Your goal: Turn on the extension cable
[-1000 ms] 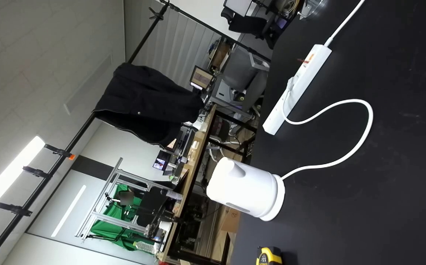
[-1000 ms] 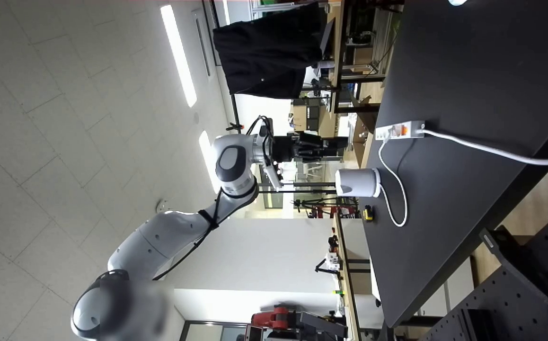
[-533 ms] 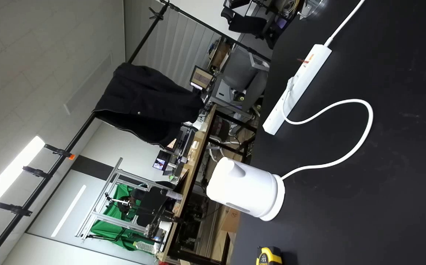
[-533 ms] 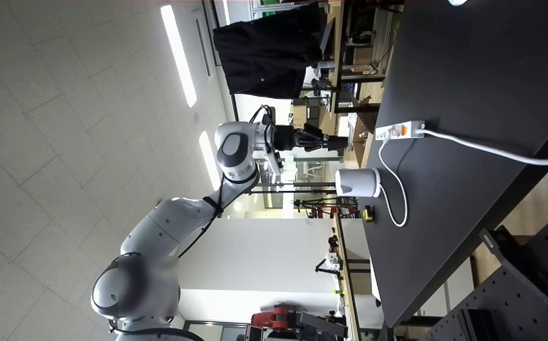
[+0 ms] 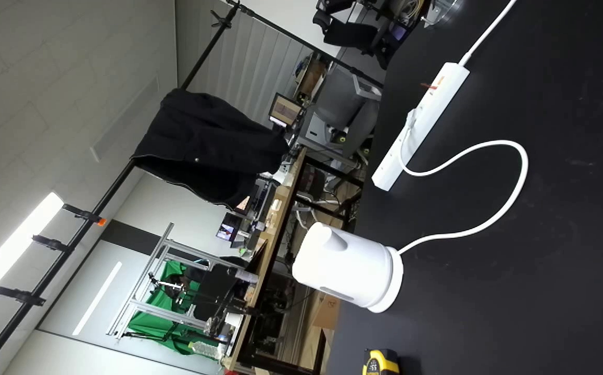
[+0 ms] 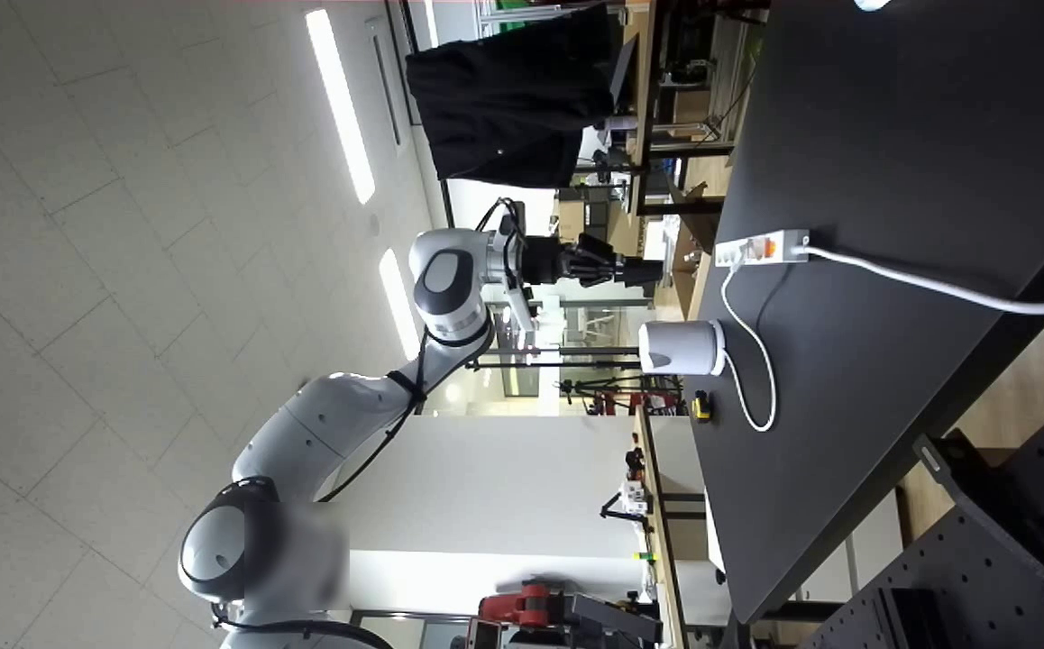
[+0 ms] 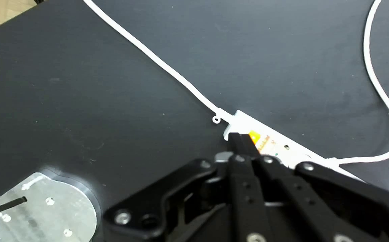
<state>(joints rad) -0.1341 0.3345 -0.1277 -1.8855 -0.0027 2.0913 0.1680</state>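
The extension cable is a long white power strip lying on the black table, in both exterior views (image 5: 429, 120) (image 6: 788, 250) and the wrist view (image 7: 282, 151). Its orange-lit switch (image 7: 254, 136) is at the end where the white cord (image 7: 167, 69) enters; the switch also shows in an exterior view (image 6: 769, 248). A white plug sits in one socket. My gripper (image 7: 243, 136) is shut and empty, its fingertips together. In the wrist view the tips overlap the strip beside the switch and hide part of it. In an exterior view the gripper (image 6: 644, 271) is apart from the strip, above the table.
A white kettle (image 5: 351, 265) stands on the table, its cord (image 5: 510, 203) looping to the strip; the kettle also shows in an exterior view (image 6: 677, 348). A yellow-black tape measure (image 5: 380, 362) lies beyond it. A rounded clear-and-grey plate (image 7: 46, 208) is at lower left.
Over the last second the gripper has gone from looking spread to shut, and the arm has shifted and turned slightly. In the last half second it has barely moved. Strip and kettle are unmoved.
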